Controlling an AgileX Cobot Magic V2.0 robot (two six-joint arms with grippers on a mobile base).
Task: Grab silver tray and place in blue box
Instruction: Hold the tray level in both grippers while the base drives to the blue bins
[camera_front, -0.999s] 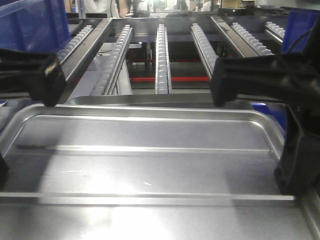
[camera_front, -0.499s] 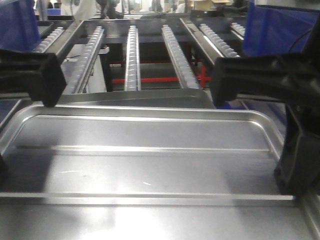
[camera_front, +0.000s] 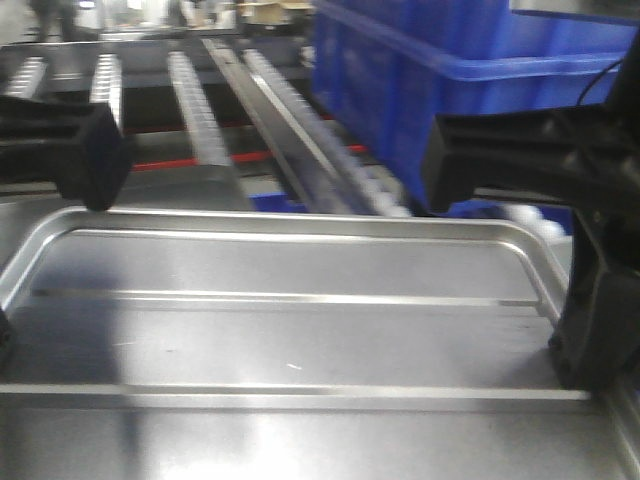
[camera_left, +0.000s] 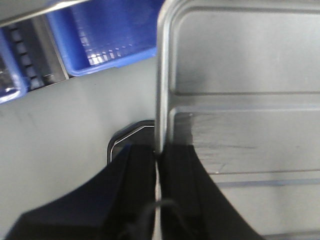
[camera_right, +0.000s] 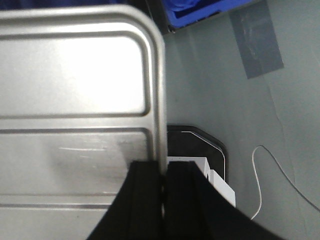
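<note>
The silver tray (camera_front: 300, 340) fills the lower front view, held level between both arms, with its two long ribs showing. My left gripper (camera_left: 157, 150) is shut on the tray's left rim (camera_left: 162, 75). My right gripper (camera_right: 164, 170) is shut on the tray's right rim (camera_right: 159, 100), and its black body shows at the tray's right edge (camera_front: 590, 330). The blue box (camera_front: 450, 90), a large crate with a thick rim, stands beyond the tray's far right corner, above the rollers.
Roller conveyor rails (camera_front: 200, 110) run away from the tray's far edge. A smaller blue bin (camera_left: 105, 35) sits below left on the grey floor (camera_left: 60, 125). A white cable (camera_right: 270, 175), a grey tape patch (camera_right: 257, 40) and the robot's black base corner (camera_right: 200, 142) lie below right.
The view has swung to the right: the roller rails slid left and the blue box came in at the upper right. The tray stays gripped the same way by both grippers.
</note>
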